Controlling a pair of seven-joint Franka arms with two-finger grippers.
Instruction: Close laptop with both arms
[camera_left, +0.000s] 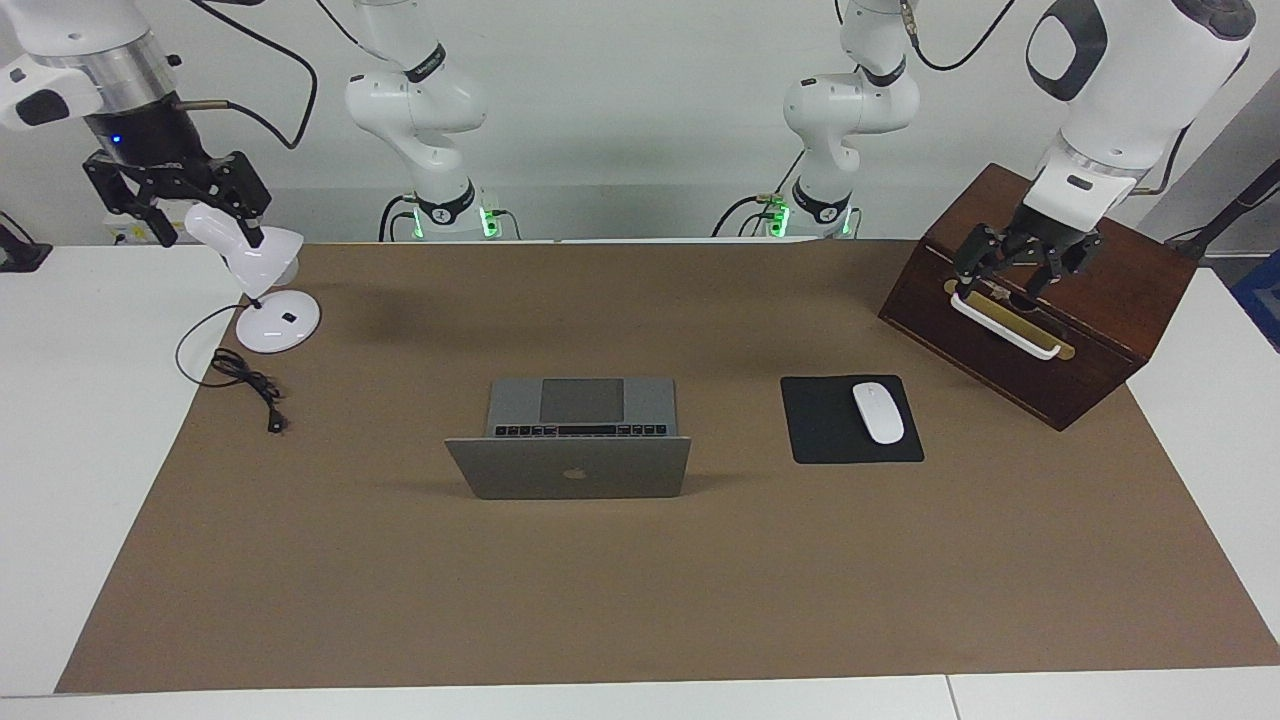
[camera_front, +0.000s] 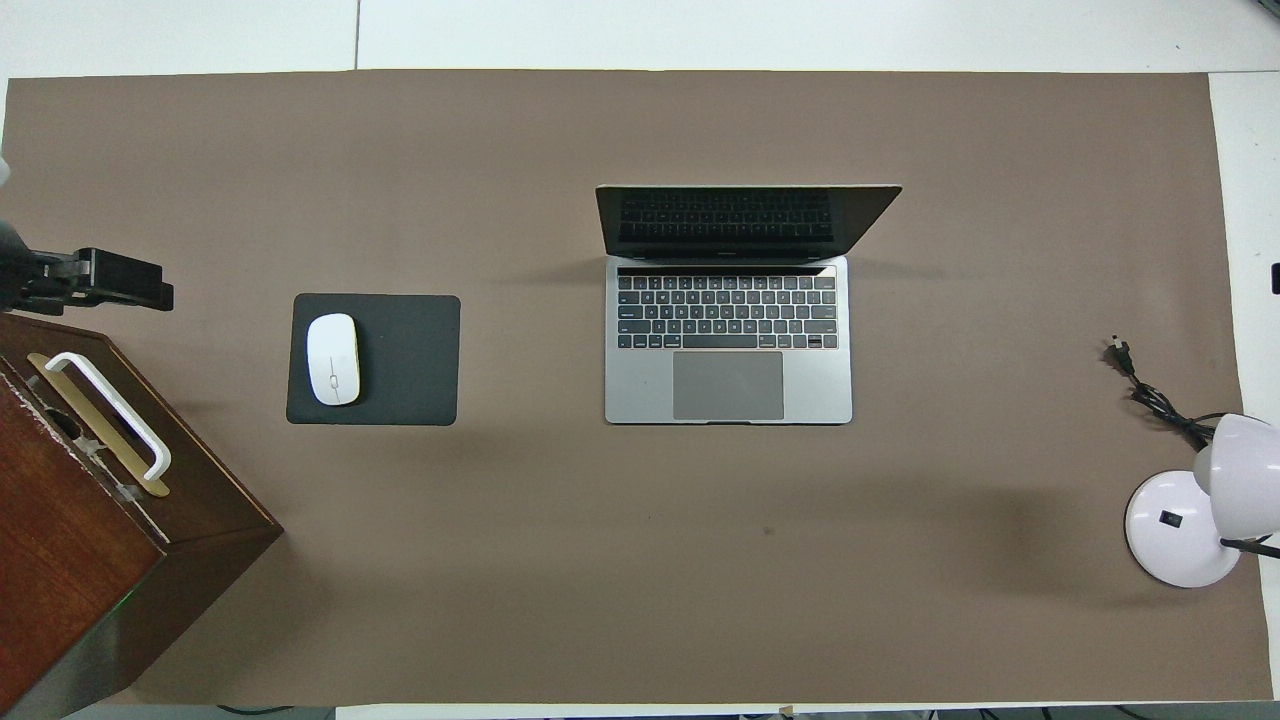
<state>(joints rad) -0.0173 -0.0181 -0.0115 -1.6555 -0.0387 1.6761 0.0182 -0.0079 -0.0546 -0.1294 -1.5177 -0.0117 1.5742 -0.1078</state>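
The silver-grey laptop stands open in the middle of the brown mat, its lid raised with the apple logo facing away from the robots. Its keyboard and trackpad show in the overhead view. My right gripper hangs open high up, off to the side of the head of a white desk lamp at the right arm's end of the table, well away from the laptop. My left gripper hangs open beside the white handle of a brown wooden box at the left arm's end. Only part of it shows in the overhead view.
A white mouse lies on a black mouse pad between the laptop and the wooden box. The lamp's black cord lies on the mat beside its round base.
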